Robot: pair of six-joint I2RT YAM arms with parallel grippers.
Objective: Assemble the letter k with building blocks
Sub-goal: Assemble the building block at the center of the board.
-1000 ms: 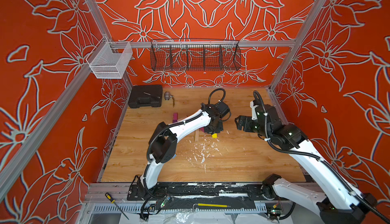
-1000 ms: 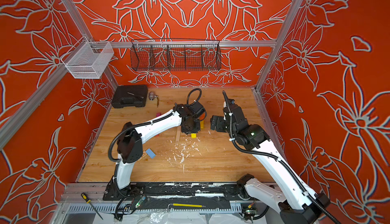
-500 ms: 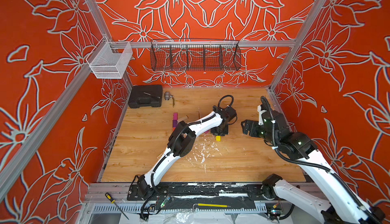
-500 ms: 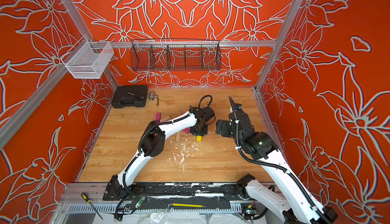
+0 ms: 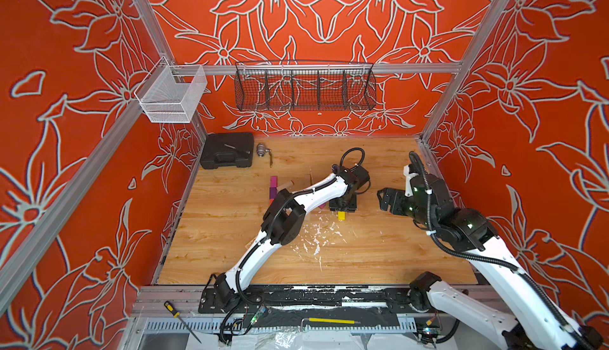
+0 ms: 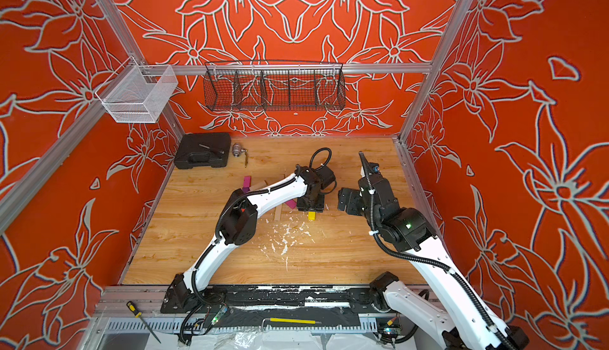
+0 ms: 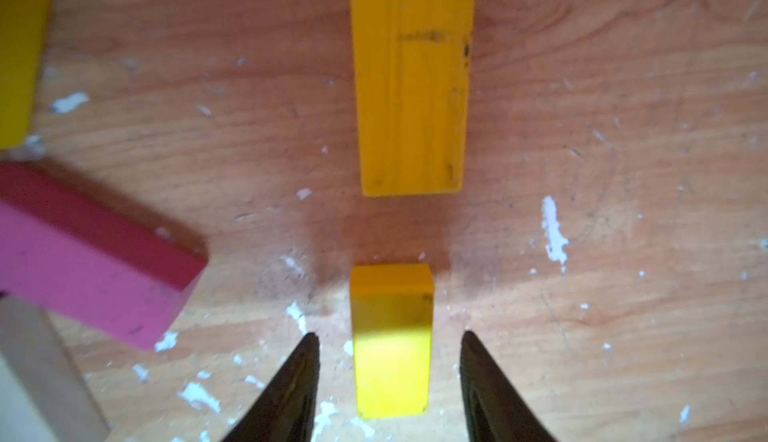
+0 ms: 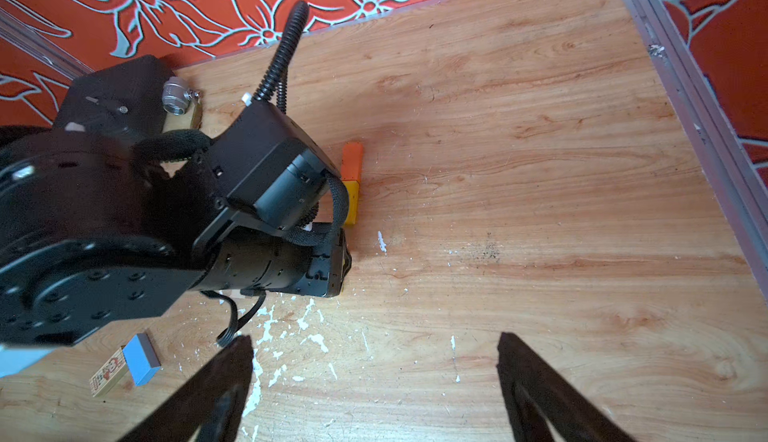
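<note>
A short yellow block (image 7: 390, 361) sits on the wooden table between the fingers of my left gripper (image 7: 389, 336), which is open with a gap on each side. Beyond it a longer yellow block (image 7: 411, 78) lies in line, with a magenta block (image 7: 91, 269) to one side. In both top views the yellow block (image 5: 341, 215) (image 6: 311, 215) shows just below the left gripper (image 5: 342, 205). Magenta (image 5: 273, 182), purple (image 5: 273, 193) and plain wood (image 5: 286, 185) blocks lie behind the left arm. My right gripper (image 8: 375, 338) (image 5: 384, 198) hangs open and empty to the right.
An orange block (image 8: 352, 161), a light blue block (image 8: 143, 359) and a printed plain block (image 8: 109, 371) lie on the table. White flecks (image 5: 316, 236) litter the middle. A black case (image 5: 227, 150) and a metal fitting (image 5: 262, 150) sit at the back left. Wire baskets (image 5: 304, 86) hang above.
My left gripper has opened and let go of the yellow block, after reaching right with it. The right arm has drawn back to the right.
</note>
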